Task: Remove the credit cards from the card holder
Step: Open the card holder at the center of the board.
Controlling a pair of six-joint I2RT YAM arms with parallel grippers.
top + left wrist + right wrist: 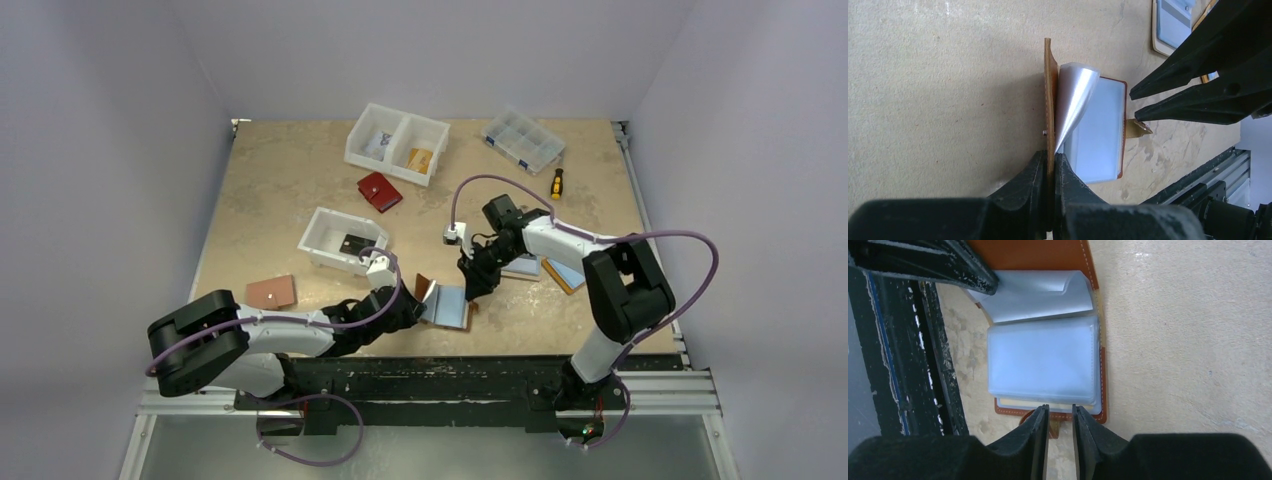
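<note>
Pinning the card holder point(447, 305) open falls to the left gripper point(1050, 162), whose fingers are pressed together on the brown cover and stand it upright. The other half lies flat on the table point(948, 100) near the front edge, between the two arms. The right gripper point(1060, 411) hovers at the holder's free edge, just over the snap tab point(1142, 128), its jaws a narrow gap apart with nothing in them. The step in hand looks like reaching into the cloudy plastic sleeves point(1043, 360) — whether a credit card sits in the top one I cannot tell, though a pale edge shows beneath the stack. To do it well, the right fingers should come in low and flat at a sleeve mouth, pinch only the card and not the film, and draw it out in line with the pocket — the left clamp must hold firm so the holder does not slide.
</note>
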